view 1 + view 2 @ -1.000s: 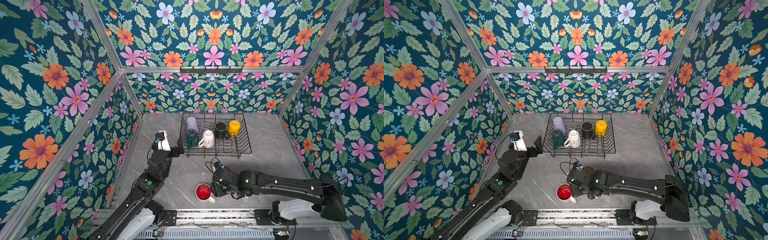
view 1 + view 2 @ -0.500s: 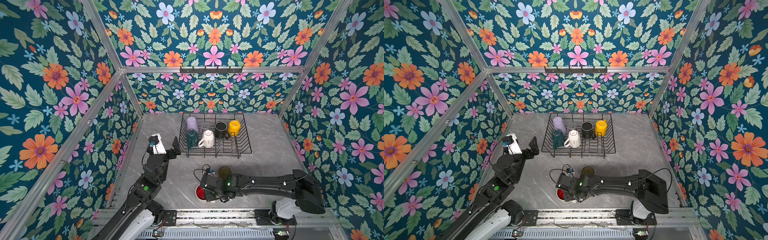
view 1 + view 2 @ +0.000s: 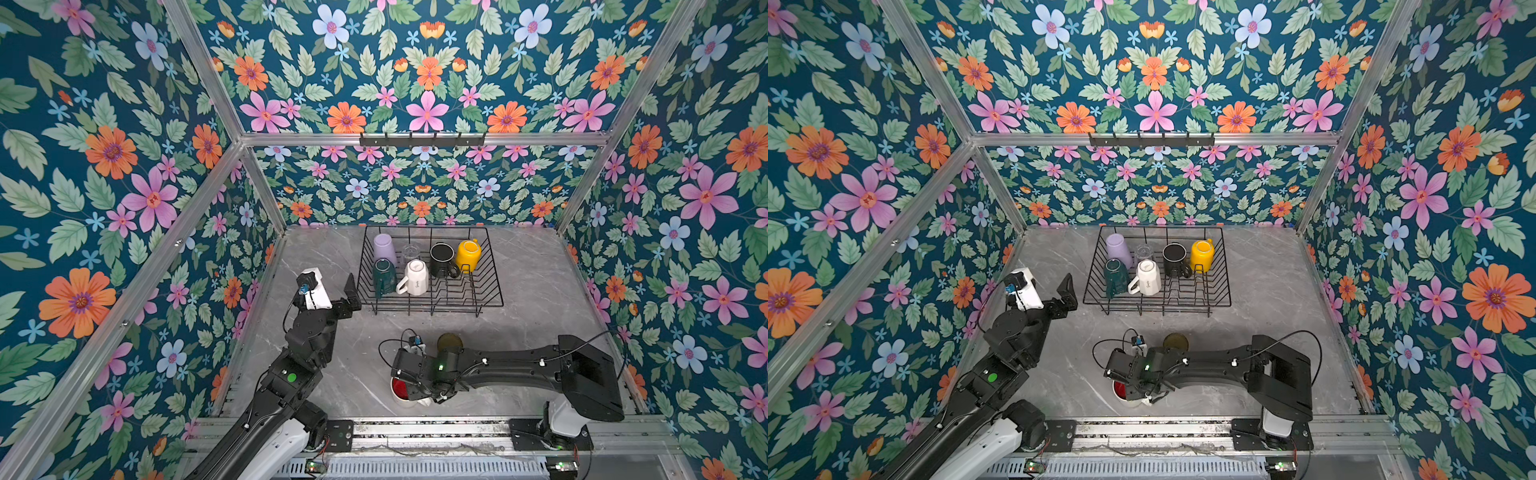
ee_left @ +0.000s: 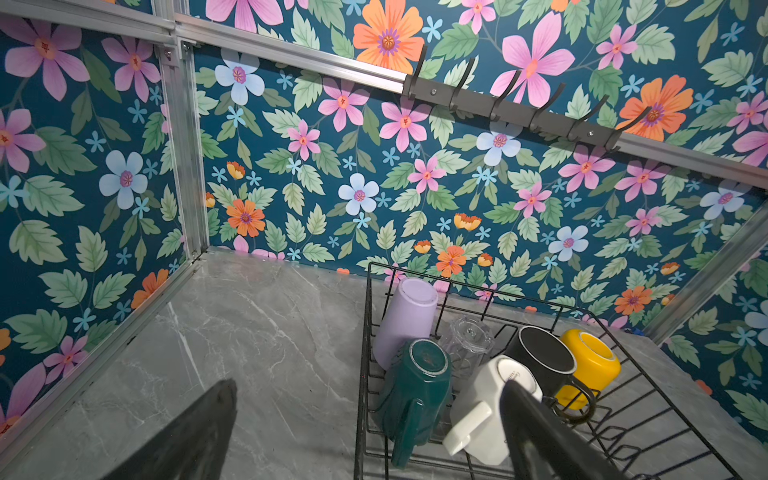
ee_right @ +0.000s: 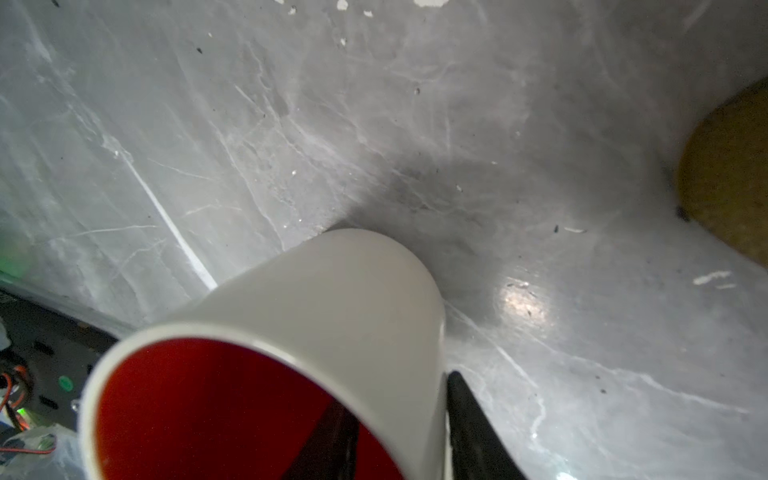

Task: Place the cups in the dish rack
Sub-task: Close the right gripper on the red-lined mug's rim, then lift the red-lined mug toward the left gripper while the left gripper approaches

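Counts by kind, in both top views. Cups, eight in all: five mugs, namely yellow mug (image 3: 468,254), black mug (image 3: 442,259), dark green mug (image 3: 383,277), white mug (image 3: 416,277) and red-inside white mug (image 3: 400,388). Two glasses: clear glass (image 3: 410,252) and olive glass (image 3: 449,342). One lilac tumbler (image 3: 384,248). Dish rack (image 3: 494,270): one, holding six of the eight cups. Two cups are on the one marble table (image 3: 540,282). Hook bar (image 3: 422,140): one, with six hooks. Robot arms: two — left arm (image 3: 309,336), right arm (image 3: 507,365).
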